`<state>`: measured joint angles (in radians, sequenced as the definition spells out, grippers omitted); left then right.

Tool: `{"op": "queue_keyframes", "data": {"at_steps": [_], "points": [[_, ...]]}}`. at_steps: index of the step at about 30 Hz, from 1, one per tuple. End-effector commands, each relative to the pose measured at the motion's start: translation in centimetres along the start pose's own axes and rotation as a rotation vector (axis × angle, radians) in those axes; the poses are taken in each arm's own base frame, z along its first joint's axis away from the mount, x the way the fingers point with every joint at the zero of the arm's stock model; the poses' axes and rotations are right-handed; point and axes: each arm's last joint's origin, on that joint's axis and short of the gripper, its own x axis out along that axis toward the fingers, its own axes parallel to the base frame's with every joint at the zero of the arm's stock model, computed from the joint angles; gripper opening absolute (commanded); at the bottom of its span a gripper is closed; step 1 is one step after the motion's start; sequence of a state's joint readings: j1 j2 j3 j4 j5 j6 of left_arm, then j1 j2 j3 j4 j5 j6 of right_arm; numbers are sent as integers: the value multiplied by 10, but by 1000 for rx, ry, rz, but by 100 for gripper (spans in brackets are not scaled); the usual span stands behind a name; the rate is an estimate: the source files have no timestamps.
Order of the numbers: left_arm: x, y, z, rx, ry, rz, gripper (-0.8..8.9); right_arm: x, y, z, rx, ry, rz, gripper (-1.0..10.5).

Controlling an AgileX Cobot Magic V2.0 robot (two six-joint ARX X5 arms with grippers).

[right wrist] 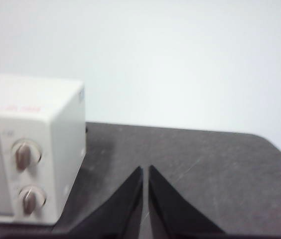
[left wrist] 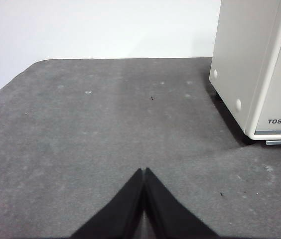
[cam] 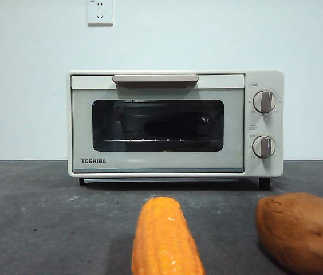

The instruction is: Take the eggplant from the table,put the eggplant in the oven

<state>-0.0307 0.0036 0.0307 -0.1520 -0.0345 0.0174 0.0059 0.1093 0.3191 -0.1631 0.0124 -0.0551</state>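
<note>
Front view: the oven (cam: 175, 124) stands on the table (cam: 41, 217) against the wall, door shut, beige handle (cam: 155, 79) across the top and two knobs (cam: 264, 101) on its right side. Through the dark glass a long dark shape lies on the wire rack (cam: 161, 139); this appears to be the eggplant (cam: 173, 125), though its colour cannot be confirmed through the window. In front of the oven, a corn cob (cam: 164, 240) lies at centre and a sweet potato (cam: 302, 229) to its right, apart from each other. Left wrist view: the left gripper (left wrist: 144, 172) has its jaws pressed together, empty, over bare table beside the oven. Right wrist view: the right gripper (right wrist: 145, 169) is likewise closed, tips nearly meeting, holding nothing, near the knob side.
</note>
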Motion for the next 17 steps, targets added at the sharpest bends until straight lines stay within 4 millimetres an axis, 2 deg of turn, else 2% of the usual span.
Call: {"op": "queue_keyframes", "data": {"at_steps": [1, 13, 17], "points": [[2, 0, -8, 16, 13, 0, 6, 0, 1, -16, -2, 12, 44, 3], [2, 0, -8, 16, 13, 0, 6, 10, 6, -94, 80, 194, 56, 3], [2, 0, -7, 16, 11, 0, 6, 11, 6, -94, 86, 189, 48, 3]]}}
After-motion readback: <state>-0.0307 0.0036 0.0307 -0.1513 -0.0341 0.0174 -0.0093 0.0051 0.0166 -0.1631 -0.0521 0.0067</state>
